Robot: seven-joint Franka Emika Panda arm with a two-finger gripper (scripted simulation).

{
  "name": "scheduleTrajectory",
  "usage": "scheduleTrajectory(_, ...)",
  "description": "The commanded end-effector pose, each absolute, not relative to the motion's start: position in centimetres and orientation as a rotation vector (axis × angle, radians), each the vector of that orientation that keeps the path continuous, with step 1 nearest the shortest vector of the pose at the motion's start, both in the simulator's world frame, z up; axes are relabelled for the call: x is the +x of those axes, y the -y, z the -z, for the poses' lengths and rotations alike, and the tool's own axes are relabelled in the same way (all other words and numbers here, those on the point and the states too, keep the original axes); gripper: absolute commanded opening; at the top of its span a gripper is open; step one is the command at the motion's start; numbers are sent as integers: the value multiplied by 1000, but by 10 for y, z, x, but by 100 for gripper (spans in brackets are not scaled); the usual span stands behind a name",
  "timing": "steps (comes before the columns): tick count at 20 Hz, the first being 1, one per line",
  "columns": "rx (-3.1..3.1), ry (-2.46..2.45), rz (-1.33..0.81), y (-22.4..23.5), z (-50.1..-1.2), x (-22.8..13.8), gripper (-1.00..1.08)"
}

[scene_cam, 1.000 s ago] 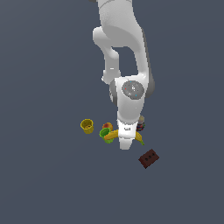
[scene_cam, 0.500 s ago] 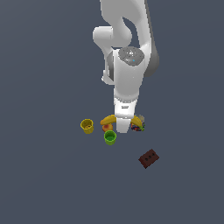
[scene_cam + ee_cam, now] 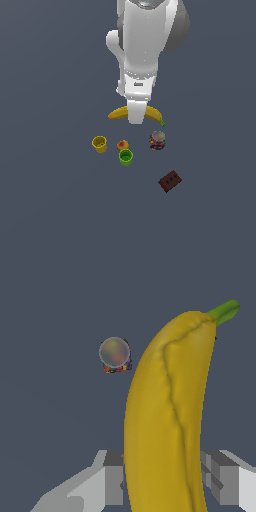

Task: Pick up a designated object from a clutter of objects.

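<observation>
Hiding the middle of the banana (image 3: 120,113) in the exterior view, the tool (image 3: 136,119) leaves only both yellow ends showing beside it. Its fingers (image 3: 114,483) are cut off in the wrist view, one on each flank of the banana (image 3: 165,421), clenched on the fruit. Lifted off the surface (image 3: 50,210), the banana hangs above the yellow cup (image 3: 99,144), peach-like fruit (image 3: 123,145), green cup (image 3: 126,157) and can (image 3: 157,140); the dark block (image 3: 170,181) lies apart.
</observation>
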State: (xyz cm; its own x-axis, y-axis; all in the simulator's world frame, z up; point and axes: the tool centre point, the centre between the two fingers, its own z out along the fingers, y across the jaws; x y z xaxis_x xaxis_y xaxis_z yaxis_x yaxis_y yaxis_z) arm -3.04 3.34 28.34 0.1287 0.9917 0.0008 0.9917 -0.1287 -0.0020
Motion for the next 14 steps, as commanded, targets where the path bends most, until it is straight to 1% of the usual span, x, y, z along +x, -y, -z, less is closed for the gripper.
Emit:
scheduleTrajectory(1, -2358, 2073, 2, -29, -310, -39, -100)
scheduleTrajectory(8, -2359, 2072, 3, -19, -372, -57, -100)
scheduleTrajectory(14, -2361, 2071, 1, -12, -408, -67, -100)
